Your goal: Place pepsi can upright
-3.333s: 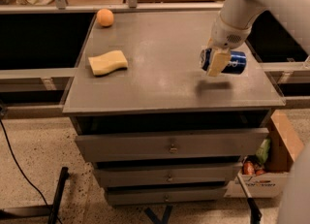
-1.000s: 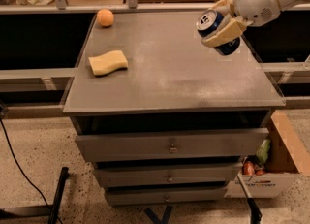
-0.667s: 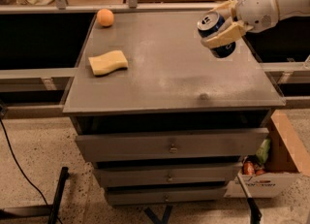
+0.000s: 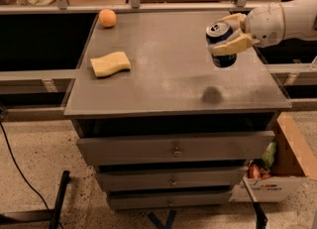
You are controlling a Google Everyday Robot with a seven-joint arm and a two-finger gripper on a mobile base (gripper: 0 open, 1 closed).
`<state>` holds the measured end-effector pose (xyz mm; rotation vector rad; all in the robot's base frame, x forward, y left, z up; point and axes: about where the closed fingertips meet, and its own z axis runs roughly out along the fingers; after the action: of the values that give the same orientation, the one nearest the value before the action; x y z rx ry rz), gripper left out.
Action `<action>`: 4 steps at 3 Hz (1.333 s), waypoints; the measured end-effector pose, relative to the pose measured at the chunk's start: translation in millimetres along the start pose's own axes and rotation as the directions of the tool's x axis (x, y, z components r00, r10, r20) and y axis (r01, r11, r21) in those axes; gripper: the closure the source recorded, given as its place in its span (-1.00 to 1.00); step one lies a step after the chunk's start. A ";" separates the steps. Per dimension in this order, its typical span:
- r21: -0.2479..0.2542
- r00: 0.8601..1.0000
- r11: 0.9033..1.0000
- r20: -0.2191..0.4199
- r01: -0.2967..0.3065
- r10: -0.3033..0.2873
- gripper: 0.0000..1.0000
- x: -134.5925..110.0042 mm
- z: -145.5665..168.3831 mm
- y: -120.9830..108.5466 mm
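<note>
Gripper (image 4: 227,35) at the right rear of the table (image 4: 163,77), reaching in from the right on a white arm, with its two pale fingers (image 4: 232,46) pinching the can (image 4: 219,31) across its middle. The can hangs in the air above the right side of the tabletop, touching nothing but the fingers. Its long axis stands close to vertical: silver top with the tab uppermost and tipped slightly toward the viewer, blue base pointing down at the surface. Directly beneath and a little forward lies its shadow (image 4: 212,94), which marks bare tabletop. The coming move appears to turn on this one relation, base over surface, since a straight descent should seat the can on its end. Sponge (image 4: 110,64) and orange (image 4: 107,18) lie well apart on the left.
</note>
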<state>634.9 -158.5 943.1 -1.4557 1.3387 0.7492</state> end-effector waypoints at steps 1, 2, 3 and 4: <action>0.017 0.997 1.000 0.069 -0.025 0.024 1.00 8.5 -7.6 3.6; 0.032 0.992 0.998 0.118 -0.049 0.045 1.00 17.6 -17.2 8.9; 0.049 0.982 0.995 0.173 -0.084 0.074 1.00 34.0 -26.6 14.6; 0.052 0.967 0.992 0.232 -0.118 0.103 1.00 52.4 -30.5 17.8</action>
<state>623.1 -204.0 900.9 -1.2105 1.2610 0.9089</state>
